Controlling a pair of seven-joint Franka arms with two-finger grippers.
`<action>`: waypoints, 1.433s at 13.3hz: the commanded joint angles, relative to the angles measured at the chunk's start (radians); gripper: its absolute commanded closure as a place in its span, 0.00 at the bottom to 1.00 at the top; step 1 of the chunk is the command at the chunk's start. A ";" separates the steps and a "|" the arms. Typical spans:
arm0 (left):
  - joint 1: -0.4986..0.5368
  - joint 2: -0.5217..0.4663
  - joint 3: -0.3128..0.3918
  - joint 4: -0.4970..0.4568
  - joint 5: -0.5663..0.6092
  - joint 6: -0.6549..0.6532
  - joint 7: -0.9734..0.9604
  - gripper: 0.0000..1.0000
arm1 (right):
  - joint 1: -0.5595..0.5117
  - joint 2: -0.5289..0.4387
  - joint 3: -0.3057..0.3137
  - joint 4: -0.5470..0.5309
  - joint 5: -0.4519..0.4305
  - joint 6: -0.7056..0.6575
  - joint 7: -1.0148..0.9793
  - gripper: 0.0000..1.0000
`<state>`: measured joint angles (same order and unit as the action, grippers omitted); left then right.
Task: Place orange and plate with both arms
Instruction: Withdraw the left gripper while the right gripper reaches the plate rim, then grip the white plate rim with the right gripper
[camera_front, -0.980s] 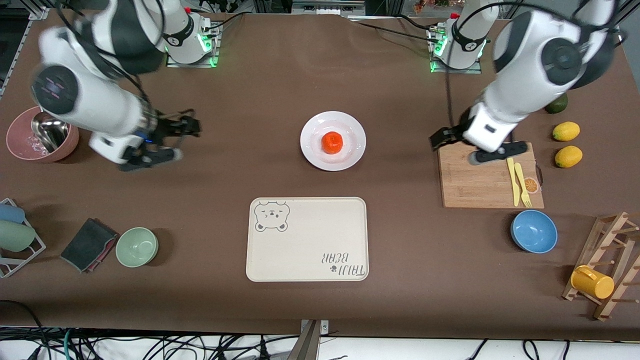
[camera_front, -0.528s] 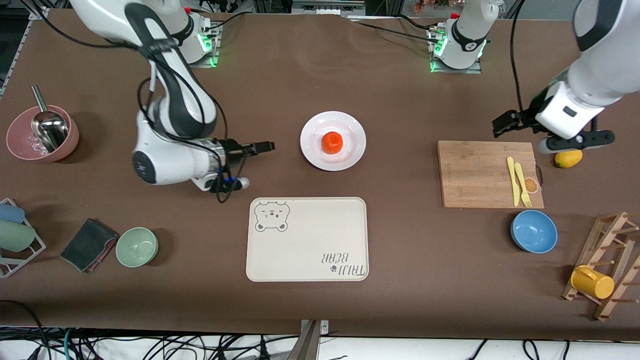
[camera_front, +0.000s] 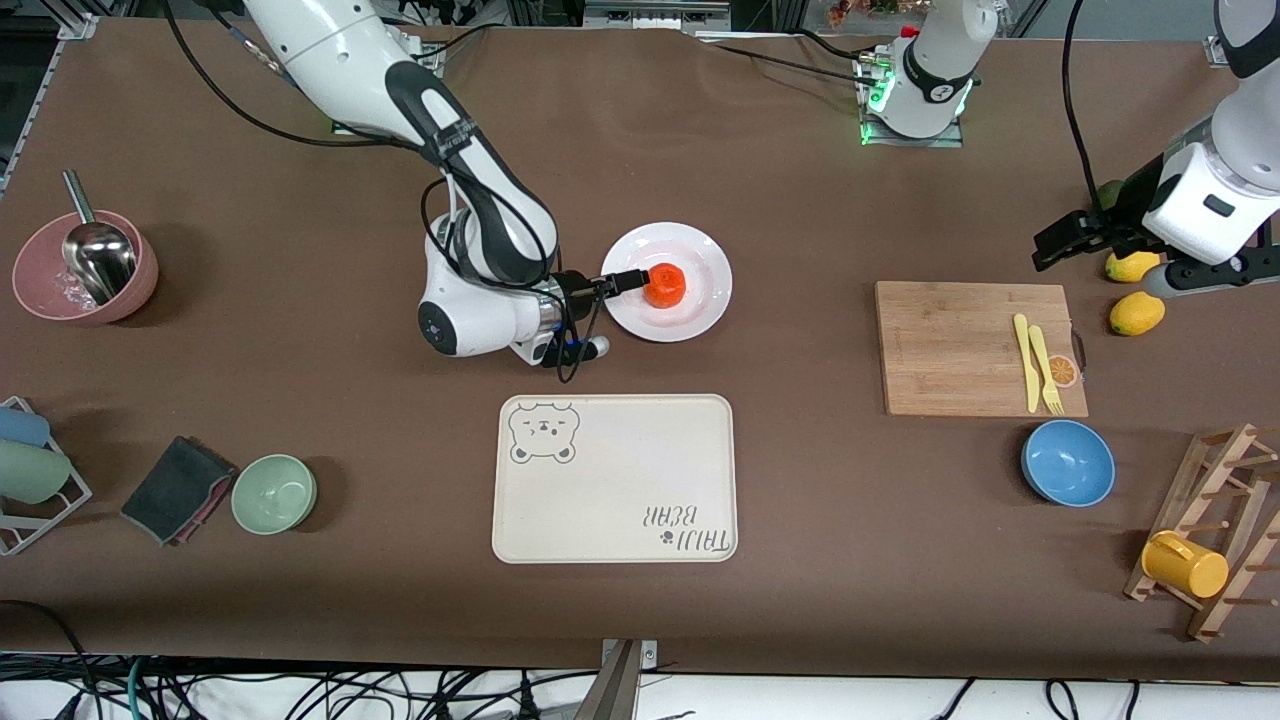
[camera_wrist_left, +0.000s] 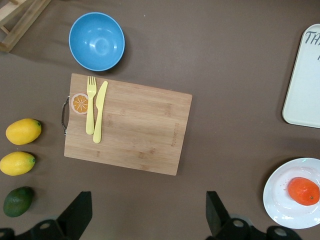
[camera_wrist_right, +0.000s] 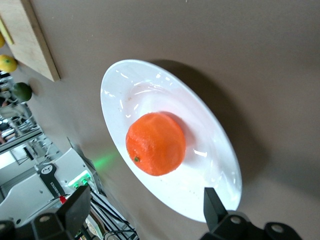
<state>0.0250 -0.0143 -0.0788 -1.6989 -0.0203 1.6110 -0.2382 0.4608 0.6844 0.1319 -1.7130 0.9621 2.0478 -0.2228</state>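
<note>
The orange (camera_front: 664, 285) sits in the middle of the plate (camera_front: 700, 250), which rests on the brown surface (camera_front: 800, 520) right by the right arm's end and farther from the front camera than the cream tray (camera_front: 615, 478) with the bear drawing. The right pincer (camera_front: 628, 281) is low at the plate's rim on the right arm's side, pointing at the orange; in the right wrist view its fingers (camera_wrist_right: 75, 210) stand wide apart, with the fruit between them but not gripped, and whether a fingertip touches the plate's rim is hard to tell. The left pincer (camera_front: 1062, 243) hangs over bare surface at the left arm's end, near the cutting board (camera_front: 950, 350) and the two lemons (camera_front: 1137, 313); the left wrist view shows its fingers (camera_wrist_left: 77, 214) spread wide and holding nothing. On the board lie a yellow knife (camera_front: 1022, 350) and a yellow fork (camera_front: 1046, 372) side by side. A blue bowl (camera_front: 1068, 462) stands nearer the front camera than the board.
</note>
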 joint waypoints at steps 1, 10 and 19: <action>0.009 -0.007 0.001 0.033 0.022 -0.020 0.019 0.00 | -0.024 0.058 0.000 0.012 0.079 -0.017 -0.215 0.00; 0.006 0.013 0.002 0.094 0.023 -0.029 0.093 0.00 | -0.050 0.093 -0.003 0.016 0.090 -0.047 -0.323 0.01; 0.007 0.011 0.002 0.114 0.022 -0.106 0.134 0.00 | -0.031 0.130 -0.003 0.019 0.087 -0.041 -0.331 0.54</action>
<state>0.0271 -0.0167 -0.0732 -1.6182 -0.0203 1.5312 -0.1288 0.4264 0.8022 0.1284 -1.7064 1.0341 2.0106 -0.5365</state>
